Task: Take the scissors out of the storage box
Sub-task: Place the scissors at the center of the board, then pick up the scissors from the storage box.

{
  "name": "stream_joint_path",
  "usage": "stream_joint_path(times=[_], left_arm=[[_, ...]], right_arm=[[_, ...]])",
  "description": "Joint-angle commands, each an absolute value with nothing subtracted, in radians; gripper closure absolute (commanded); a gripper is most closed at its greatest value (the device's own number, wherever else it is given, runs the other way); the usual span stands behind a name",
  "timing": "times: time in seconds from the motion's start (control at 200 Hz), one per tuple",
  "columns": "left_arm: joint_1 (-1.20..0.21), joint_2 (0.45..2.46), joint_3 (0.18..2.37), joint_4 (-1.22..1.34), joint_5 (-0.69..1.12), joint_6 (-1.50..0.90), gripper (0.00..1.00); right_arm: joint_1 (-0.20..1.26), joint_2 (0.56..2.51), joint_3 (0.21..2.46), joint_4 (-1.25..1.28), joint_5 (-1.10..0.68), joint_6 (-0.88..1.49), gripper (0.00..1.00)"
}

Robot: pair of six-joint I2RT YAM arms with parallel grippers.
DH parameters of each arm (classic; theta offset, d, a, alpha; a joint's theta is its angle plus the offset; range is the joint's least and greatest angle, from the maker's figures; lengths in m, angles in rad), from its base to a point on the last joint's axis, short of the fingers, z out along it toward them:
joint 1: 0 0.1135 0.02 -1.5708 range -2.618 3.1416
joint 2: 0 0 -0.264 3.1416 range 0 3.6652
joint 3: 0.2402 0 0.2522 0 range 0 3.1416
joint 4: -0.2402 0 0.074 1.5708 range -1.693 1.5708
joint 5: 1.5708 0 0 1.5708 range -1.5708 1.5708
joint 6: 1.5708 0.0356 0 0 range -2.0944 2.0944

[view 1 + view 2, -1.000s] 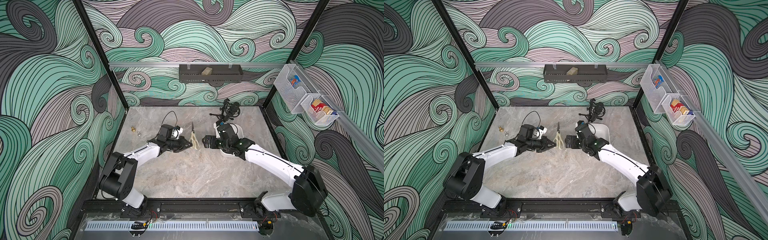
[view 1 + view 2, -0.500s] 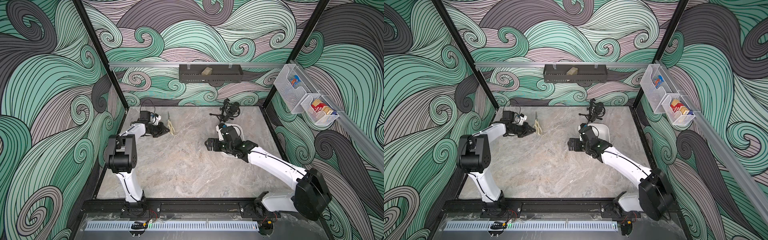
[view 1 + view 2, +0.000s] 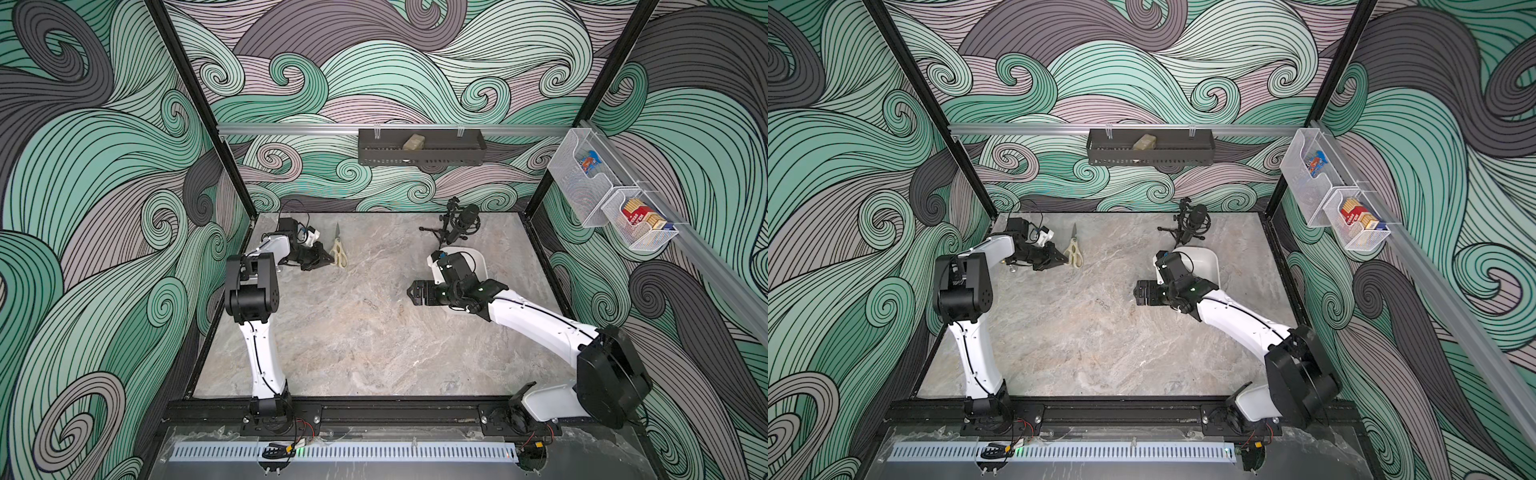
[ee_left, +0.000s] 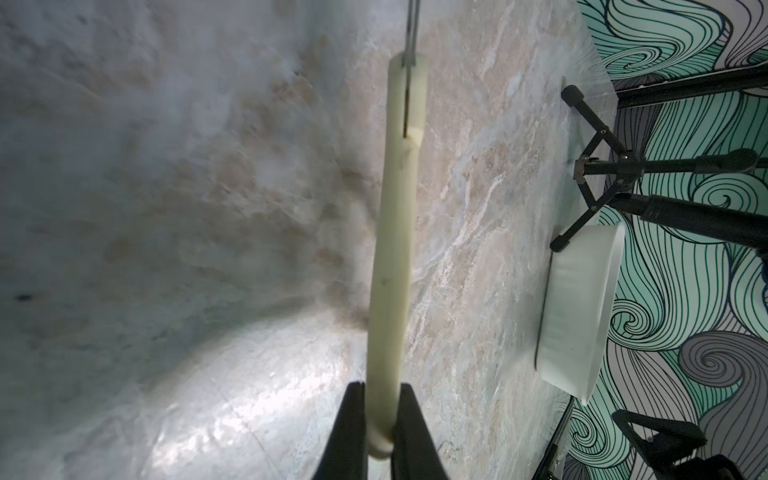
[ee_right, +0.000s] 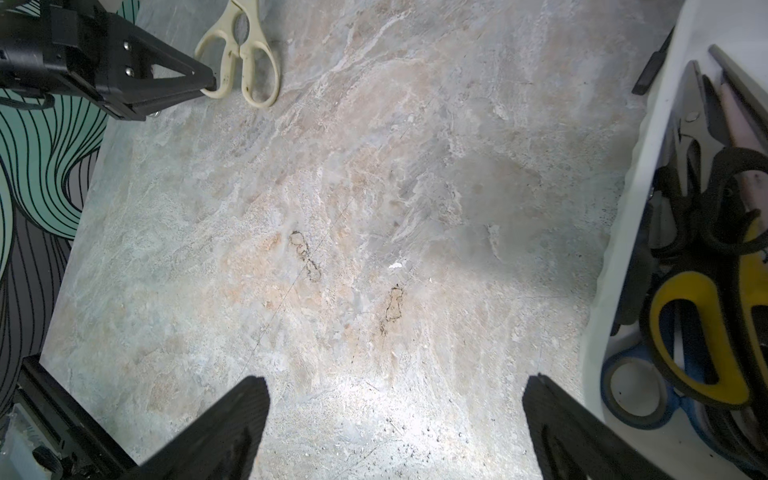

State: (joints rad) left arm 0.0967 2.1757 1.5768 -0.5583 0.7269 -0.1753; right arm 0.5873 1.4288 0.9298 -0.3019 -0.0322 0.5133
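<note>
Left gripper (image 3: 331, 260) clamps a handle of the cream scissors (image 3: 337, 245); right gripper (image 3: 411, 293), spread wide and empty, hovers just beside the storage box (image 3: 478, 265).

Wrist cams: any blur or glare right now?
Left wrist: table away from the tub smeared, glare patch beside the left gripper, cream scissors fairly sharp. Right wrist: sharp, glare on the table at the open right gripper, shadow beside the tub.

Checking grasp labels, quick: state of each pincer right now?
Left pincer: shut on one handle loop of the cream scissors.
Right pincer: open, holding nothing.
</note>
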Motion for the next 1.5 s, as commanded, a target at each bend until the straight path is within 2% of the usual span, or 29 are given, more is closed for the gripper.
stream_joint_path(times=[0.0, 0.22, 0.545, 0.931, 1.191, 1.306, 1.496], left_arm=[[0.115, 2.222, 1.610, -0.615, 0.653, -0.149, 1.00], [0.114, 2.228, 1.626, -0.605, 0.559, -0.163, 0.97], [0.114, 2.235, 1.650, -0.607, 0.517, -0.184, 0.70], [0.115, 2.165, 1.676, -0.620, 0.521, -0.212, 0.63], [0.108, 2.019, 1.631, -0.583, 0.598, -0.276, 0.61], [0.096, 1.937, 1.545, -0.531, 0.630, -0.328, 0.61], [0.047, 1.760, 1.281, -0.373, 0.700, -0.444, 0.62]], right_arm=[[0.577, 1.446, 0.942, -0.310, -0.047, 0.491, 0.00], [0.571, 1.450, 0.938, -0.316, -0.042, 0.487, 0.00], [0.559, 1.411, 0.914, -0.317, -0.029, 0.496, 0.00], [0.508, 1.352, 0.896, -0.357, 0.008, 0.465, 0.00], [0.346, 1.342, 0.927, -0.396, -0.005, 0.423, 0.01], [0.267, 1.373, 0.945, -0.396, -0.034, 0.402, 0.06], [0.199, 1.482, 1.006, -0.394, -0.043, 0.333, 0.27]])
